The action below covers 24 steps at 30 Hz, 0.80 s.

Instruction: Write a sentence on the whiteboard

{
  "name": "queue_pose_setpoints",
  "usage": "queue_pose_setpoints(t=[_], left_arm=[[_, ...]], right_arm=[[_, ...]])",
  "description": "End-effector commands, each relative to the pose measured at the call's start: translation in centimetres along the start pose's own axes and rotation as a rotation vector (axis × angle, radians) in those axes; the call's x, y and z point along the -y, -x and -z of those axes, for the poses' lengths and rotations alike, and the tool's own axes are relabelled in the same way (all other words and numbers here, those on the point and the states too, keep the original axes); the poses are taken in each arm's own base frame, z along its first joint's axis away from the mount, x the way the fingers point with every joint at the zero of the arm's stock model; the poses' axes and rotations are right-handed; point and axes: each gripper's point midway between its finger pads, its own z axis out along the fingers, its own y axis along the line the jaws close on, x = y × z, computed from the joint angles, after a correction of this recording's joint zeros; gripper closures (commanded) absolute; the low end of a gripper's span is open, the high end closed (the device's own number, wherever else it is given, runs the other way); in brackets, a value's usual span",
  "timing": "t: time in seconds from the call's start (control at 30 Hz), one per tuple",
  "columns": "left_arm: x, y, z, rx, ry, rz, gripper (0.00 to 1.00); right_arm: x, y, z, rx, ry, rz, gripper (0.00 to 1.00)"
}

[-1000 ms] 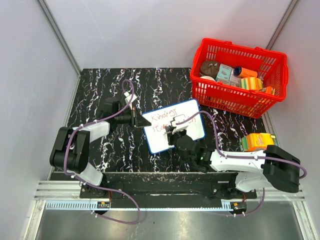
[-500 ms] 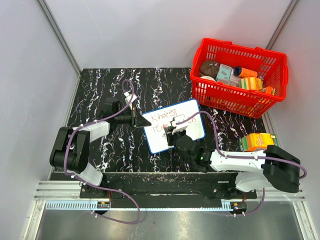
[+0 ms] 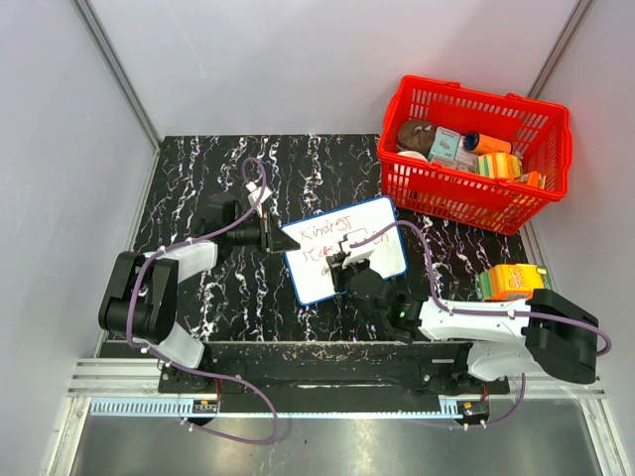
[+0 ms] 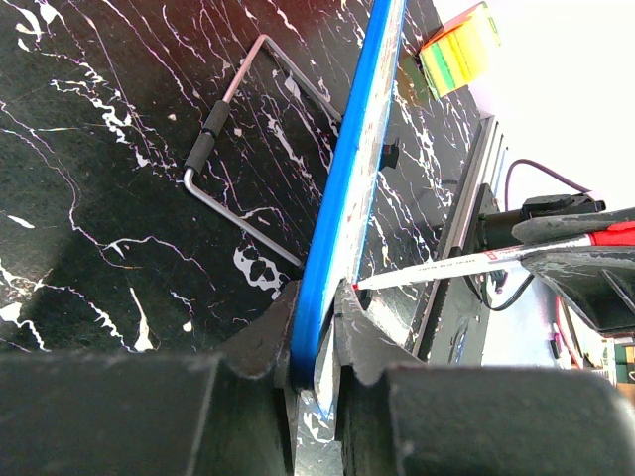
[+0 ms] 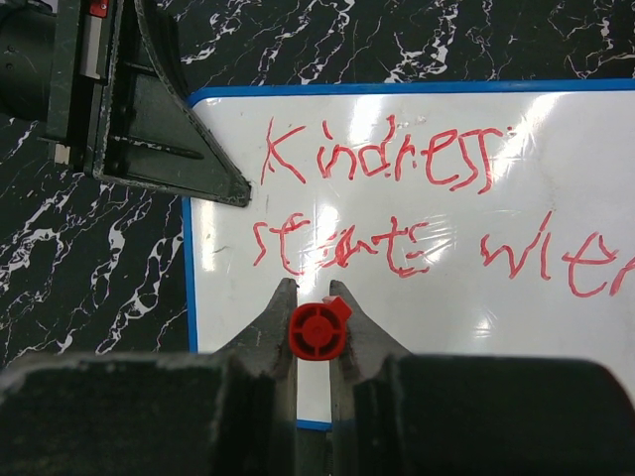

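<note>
The whiteboard point(image 3: 316, 280), white with a blue frame, sits tilted at the middle of the black marbled table. Red marker words form the sentence point(image 5: 387, 159): "Kindness" on top, a second line point(image 5: 342, 248) below it. My left gripper point(image 3: 281, 241) is shut on the whiteboard's left edge point(image 4: 357, 159), one finger on each face point(image 4: 319, 307). My right gripper point(image 3: 349, 260) is shut on a red marker point(image 5: 316, 330), seen end-on between its fingers point(image 5: 313, 293) just below the second line. The marker's white barrel point(image 4: 466, 263) reaches the board face.
A red basket point(image 3: 476, 149) full of packets stands at the back right. An orange and yellow item point(image 3: 511, 281) lies by the right arm. A bent metal wire stand point(image 4: 238, 149) lies on the table behind the board.
My right gripper with the marker has hardly moved over the lower part of the board. The left arm and board have not moved.
</note>
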Motion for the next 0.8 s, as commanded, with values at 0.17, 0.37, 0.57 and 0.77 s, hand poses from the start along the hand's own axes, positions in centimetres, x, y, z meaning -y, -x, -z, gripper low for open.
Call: queue_pose_setpoints(t=[0.17,0.37,0.57,0.77], left_arm=[[-6.4,0.8,0.3,0.047,0.285,-0.135,1.00],[-6.4,0.8,0.3,0.048,0.284,-0.136,1.00],[-6.4,0.7,0.3,0.046,0.284,-0.133,1.00],[-6.4,0.7,0.3,0.046,0.284,-0.133,1.00]], right_arm=[[1.0,-0.9,0.7,-0.028,-0.012,-0.008,1.00],[1.1,-1.3,1.1,-0.046,0.001,-0.020,1.00],[0.9,-1.1,1.5,-0.046,0.020,-0.029,1.00],[0.8,2.5,2.3,0.043,0.047,-0.074,1.00]])
